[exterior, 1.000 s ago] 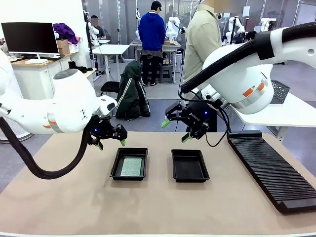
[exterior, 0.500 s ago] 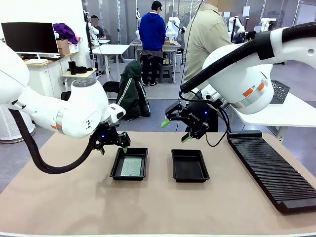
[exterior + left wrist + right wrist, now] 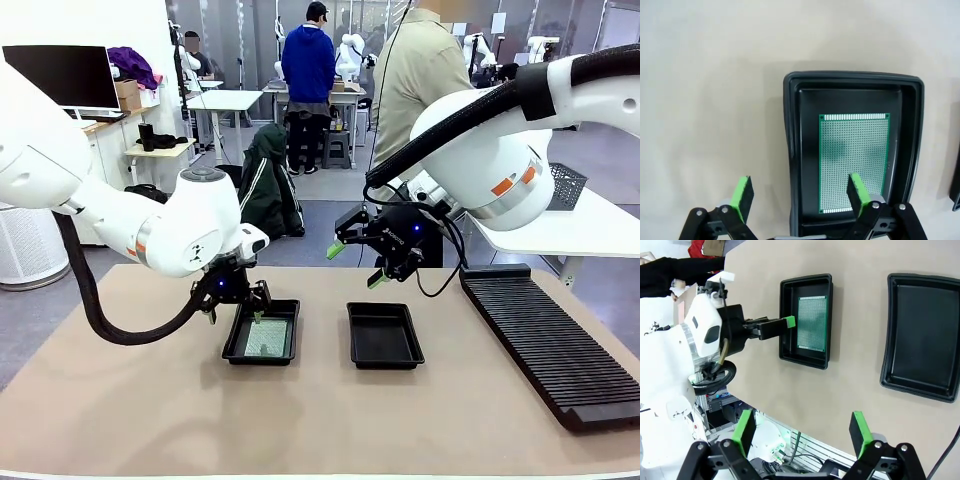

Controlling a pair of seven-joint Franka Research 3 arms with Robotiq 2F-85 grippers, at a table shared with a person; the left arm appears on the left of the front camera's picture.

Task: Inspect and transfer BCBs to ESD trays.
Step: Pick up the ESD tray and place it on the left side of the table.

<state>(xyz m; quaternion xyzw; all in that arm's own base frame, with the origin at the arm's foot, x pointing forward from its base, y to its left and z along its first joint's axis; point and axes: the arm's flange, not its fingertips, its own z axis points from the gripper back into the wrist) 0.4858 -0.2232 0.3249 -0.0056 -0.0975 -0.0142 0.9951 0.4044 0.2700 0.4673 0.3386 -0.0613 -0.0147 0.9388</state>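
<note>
You've got the left gripper (image 3: 235,315) hovering over the left edge of the left ESD tray (image 3: 230,345), fingers spread wide and nothing pinched. In the wrist view, one pad (image 3: 856,189) is above the BCB (image 3: 854,150) and the other is above bare table (image 3: 715,100), at 9 o'clock of the tray wall. The BCB lies flat on that tray's floor. The second ESD tray (image 3: 385,338) sits at 3 o'clock, near but not touching. The right gripper (image 3: 356,265) is also spread with nothing in it, raised at 12 o'clock of the second tray. The ribbed rack (image 3: 550,340) sits further out at 3 o'clock.
</note>
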